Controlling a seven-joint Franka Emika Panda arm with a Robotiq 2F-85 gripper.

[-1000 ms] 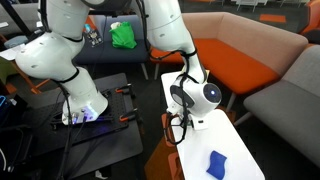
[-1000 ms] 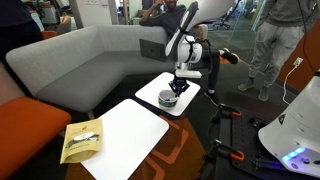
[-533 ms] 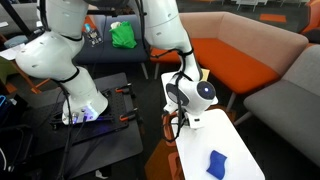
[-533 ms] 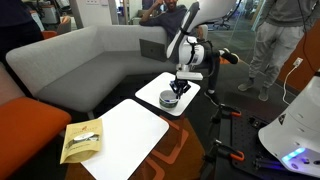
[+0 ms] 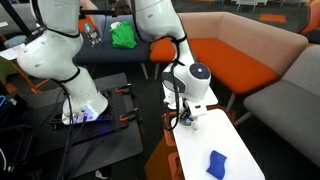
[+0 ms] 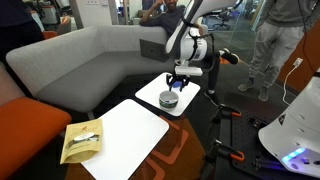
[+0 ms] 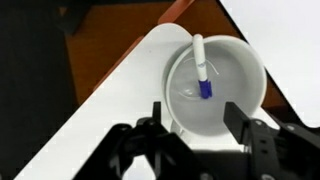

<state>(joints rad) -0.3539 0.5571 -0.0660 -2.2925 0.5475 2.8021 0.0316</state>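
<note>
In the wrist view a white bowl (image 7: 250, 70) stands on a white table (image 7: 110, 110). Inside it lies a white pen with a blue cap (image 7: 199, 60), leaning against the bowl's wall. My gripper (image 7: 197, 115) hangs open just above the bowl, its black fingers (image 7: 237, 112) on either side of the near rim and nothing between them. In an exterior view the gripper (image 6: 177, 84) hovers a little above the bowl (image 6: 168, 98). From the opposite side the gripper (image 5: 185, 115) points down at the table's far end and hides the bowl.
A blue cloth (image 5: 217, 163) lies further along the small table (image 5: 220, 135). A second white table (image 6: 135, 130) carries a yellowish packet (image 6: 82, 140). Grey (image 6: 90, 60) and orange (image 5: 235, 50) sofas surround the tables. A person (image 6: 275, 40) stands nearby.
The jaws have gone from shut to open and the gripper has lifted slightly off the bowl. The pen now lies free in the bowl.
</note>
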